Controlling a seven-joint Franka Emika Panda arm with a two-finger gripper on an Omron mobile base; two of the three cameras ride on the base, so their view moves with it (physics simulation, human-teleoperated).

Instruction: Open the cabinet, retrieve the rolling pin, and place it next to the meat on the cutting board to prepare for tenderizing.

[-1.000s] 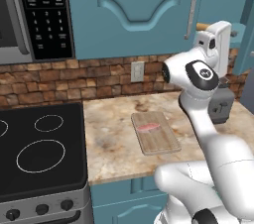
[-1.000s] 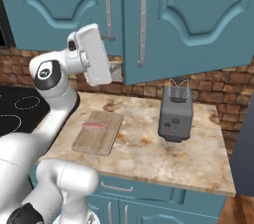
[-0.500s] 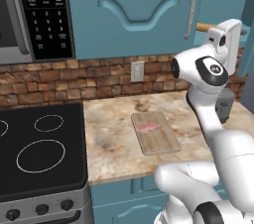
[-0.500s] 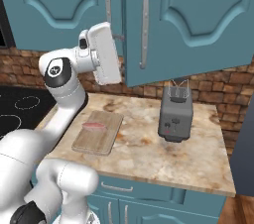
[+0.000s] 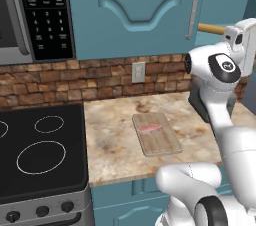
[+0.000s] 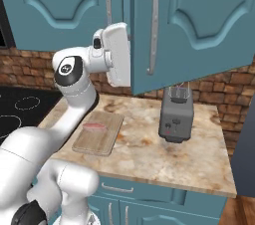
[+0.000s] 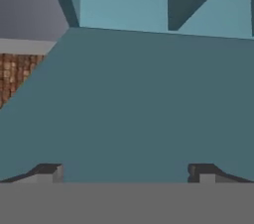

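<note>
Pushing the cabinet (image 6: 199, 20) door further open from its inner side to get at the rolling pin (image 5: 211, 29).
The gripper (image 7: 126, 171) is held wide apart and empty, facing the inner side of the door; the pin's end is seen beside the wrist. Swinging the door further open comes next, while meat (image 5: 149, 128) waits on the cutting board (image 5: 162, 142).

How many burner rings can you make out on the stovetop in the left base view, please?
3: a large ring at the front, a smaller one behind it, and part of a third at the left edge. More may lie outside the picture.
</note>
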